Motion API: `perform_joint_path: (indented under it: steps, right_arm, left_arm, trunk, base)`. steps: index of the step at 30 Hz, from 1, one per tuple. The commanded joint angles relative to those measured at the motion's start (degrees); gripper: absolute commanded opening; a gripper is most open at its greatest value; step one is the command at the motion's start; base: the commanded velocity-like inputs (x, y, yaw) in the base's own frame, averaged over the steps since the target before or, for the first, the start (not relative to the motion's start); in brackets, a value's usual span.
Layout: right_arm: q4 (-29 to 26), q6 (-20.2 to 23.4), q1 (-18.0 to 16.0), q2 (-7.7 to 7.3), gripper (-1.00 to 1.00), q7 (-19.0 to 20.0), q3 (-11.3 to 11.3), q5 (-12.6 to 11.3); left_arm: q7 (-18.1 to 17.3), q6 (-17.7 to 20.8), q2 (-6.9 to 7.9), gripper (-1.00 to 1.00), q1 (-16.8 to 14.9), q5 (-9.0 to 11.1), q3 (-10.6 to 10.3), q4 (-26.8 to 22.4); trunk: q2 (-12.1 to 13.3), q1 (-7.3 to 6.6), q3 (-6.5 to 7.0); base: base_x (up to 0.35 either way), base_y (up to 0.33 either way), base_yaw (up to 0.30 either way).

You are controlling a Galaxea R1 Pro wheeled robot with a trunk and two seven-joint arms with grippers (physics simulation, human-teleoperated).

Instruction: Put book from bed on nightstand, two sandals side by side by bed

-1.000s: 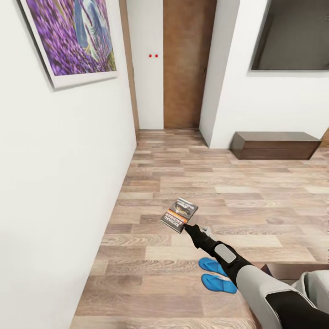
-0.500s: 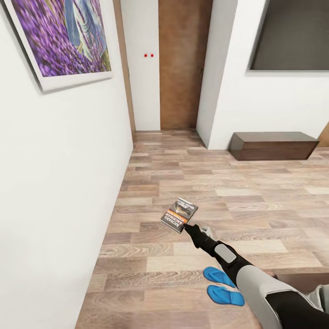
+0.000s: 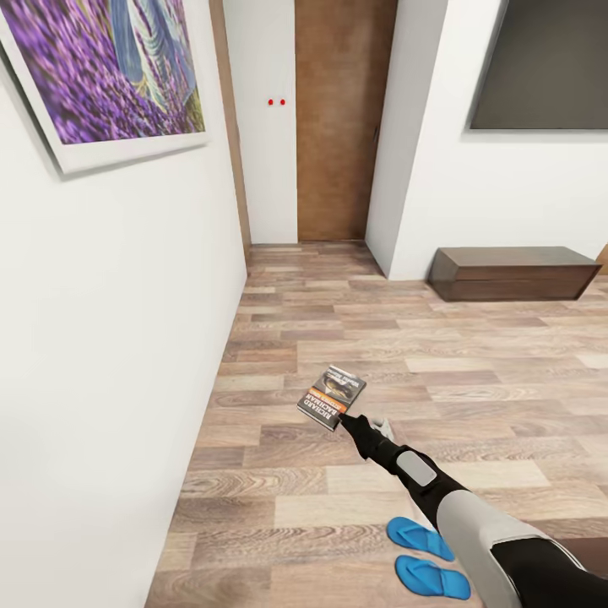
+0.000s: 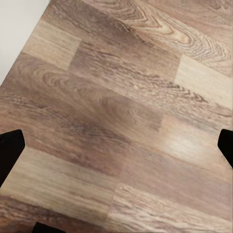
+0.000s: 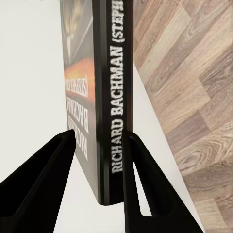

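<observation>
The book (image 3: 332,397) is pinched by the right gripper (image 3: 344,420) above the floor (image 3: 355,338), beyond the sandals (image 3: 426,553). Spine lettering is read in the right wrist view; left gripper (image 4: 116,145) fingertips are spread over planks.

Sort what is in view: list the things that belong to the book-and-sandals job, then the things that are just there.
Part of the job:
- book, clamped in the right gripper
- two sandals, lying on the wood floor

Just there:
- purple painting on the wall
- long low dark cabinet
- wooden door
- dark panel on the wall
</observation>
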Motion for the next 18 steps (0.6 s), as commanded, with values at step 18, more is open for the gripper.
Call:
perform_joint_path:
  steps: [18]
  right_arm:
    - [0.0, 0.2, 0.0, -0.03, -1.00, 0.1, 0.3, -0.8]
  left_arm:
    - [-0.2, -0.2, 0.03, 1.00, 0.0, 0.6, -0.5, 0.1]
  trunk:
    - [0.0, 0.02, -0.04]
  base:
    - [0.229, 0.002, 0.000]
